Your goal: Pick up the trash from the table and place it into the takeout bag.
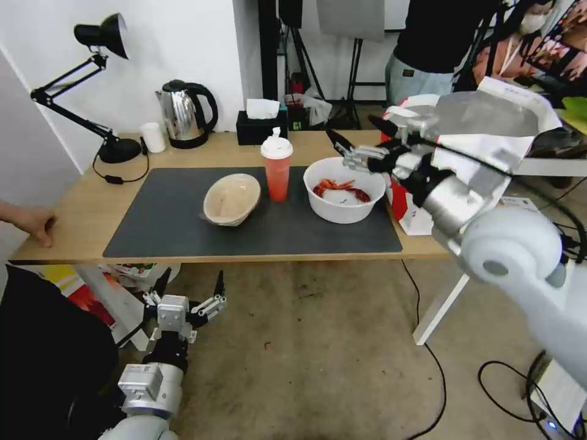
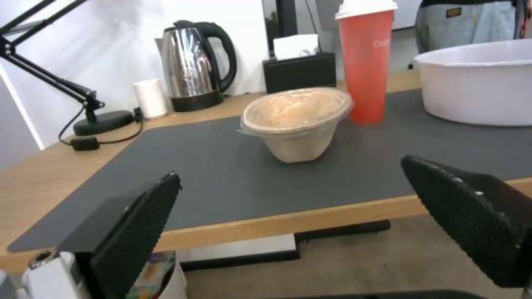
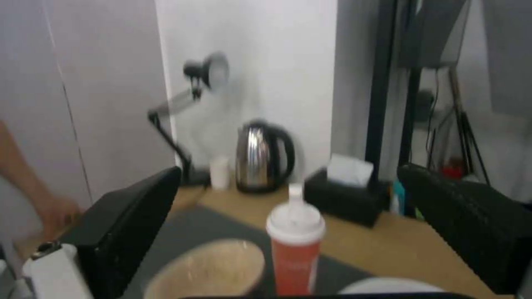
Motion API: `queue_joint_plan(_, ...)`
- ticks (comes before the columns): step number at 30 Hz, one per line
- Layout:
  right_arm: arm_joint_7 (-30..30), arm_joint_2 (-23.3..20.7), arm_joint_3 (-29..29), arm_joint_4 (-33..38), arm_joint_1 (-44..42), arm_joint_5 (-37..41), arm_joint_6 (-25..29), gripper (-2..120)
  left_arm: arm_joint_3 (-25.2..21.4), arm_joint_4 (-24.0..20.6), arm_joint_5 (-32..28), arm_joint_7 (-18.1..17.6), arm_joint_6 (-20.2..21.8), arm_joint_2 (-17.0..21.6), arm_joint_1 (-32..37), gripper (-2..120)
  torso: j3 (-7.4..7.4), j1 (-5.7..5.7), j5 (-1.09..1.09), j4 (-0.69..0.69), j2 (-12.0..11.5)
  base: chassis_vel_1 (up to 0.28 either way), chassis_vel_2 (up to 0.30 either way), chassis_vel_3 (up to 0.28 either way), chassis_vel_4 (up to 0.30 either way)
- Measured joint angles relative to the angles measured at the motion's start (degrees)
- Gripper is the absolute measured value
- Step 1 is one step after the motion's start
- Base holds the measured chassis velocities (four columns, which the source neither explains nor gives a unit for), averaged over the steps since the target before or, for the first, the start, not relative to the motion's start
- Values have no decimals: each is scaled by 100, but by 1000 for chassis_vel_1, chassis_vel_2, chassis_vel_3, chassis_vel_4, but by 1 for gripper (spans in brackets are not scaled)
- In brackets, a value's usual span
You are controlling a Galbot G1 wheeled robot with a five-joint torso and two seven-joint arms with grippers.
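On the dark mat of the table (image 1: 79, 214) stand a beige paper bowl (image 1: 231, 198), a red cup with a white lid (image 1: 277, 166) and a white bowl with red crayfish shells (image 1: 341, 190). My right gripper (image 1: 354, 131) hovers open high above the table, holding nothing. The takeout bag (image 1: 489, 116), white with a silver lining and a red side, stands open at the table's right end behind that arm. My left gripper (image 1: 189, 286) is held open in front of the table's front edge. The left wrist view faces the beige bowl (image 2: 296, 120), the cup (image 2: 365, 62) and the white bowl (image 2: 479, 83).
A steel kettle (image 1: 183, 113), a black tissue box (image 1: 262, 125), a small white cup (image 1: 153, 137) and a black desk lamp (image 1: 113, 146) line the table's back edge. A person's hand (image 1: 36, 223) rests on the left end. Cables lie on the floor.
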Motion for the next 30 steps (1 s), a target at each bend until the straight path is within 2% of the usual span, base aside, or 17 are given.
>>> queue_joint_plan(1, 0, 0, 0, 0, 0, 0, 0, 100, 0, 0, 0, 0, 0, 0, 0, 100, 0, 0, 0, 0, 0, 0, 0, 0, 0)
queue_joint_plan(5, -47, -47, -597, -329, 1013, 246, -1206, 100, 0, 0, 0, 0, 0, 1, 0, 100, 0, 0, 2, 0, 0, 0, 0, 0, 0)
queue_joint_plan(8, -79, -35, -875, -528, 1475, 453, -1600, 100, 0, 0, 0, 0, 0, 1, 0, 100, 0, 0, 1, 0, 0, 0, 0, 0, 0)
queue_joint_plan(11, -95, -6, -1269, -807, 1913, 546, -1711, 100, -1, 0, 0, 0, 0, 1, 0, 100, 0, 0, 1, 0, 0, 0, 0, 0, 0)
queue_joint_plan(25, -78, 228, -2206, -1356, 2624, 484, -1678, 100, 0, 0, 0, 0, 0, 1, 0, 100, 0, -1, 3, 0, 0, 0, 0, 0, 0)
queue_joint_plan(29, -89, 279, -2973, -1613, 3286, 458, -1661, 100, 0, 0, 0, 0, 0, 1, 0, 100, 0, -1, 2, 0, 0, 0, 0, 0, 0)
queue_joint_plan(30, -89, 279, -2973, -1613, 3286, 458, -1661, 100, 0, 0, 0, 0, 0, 1, 0, 100, 0, -1, 2, 0, 0, 0, 0, 0, 0)
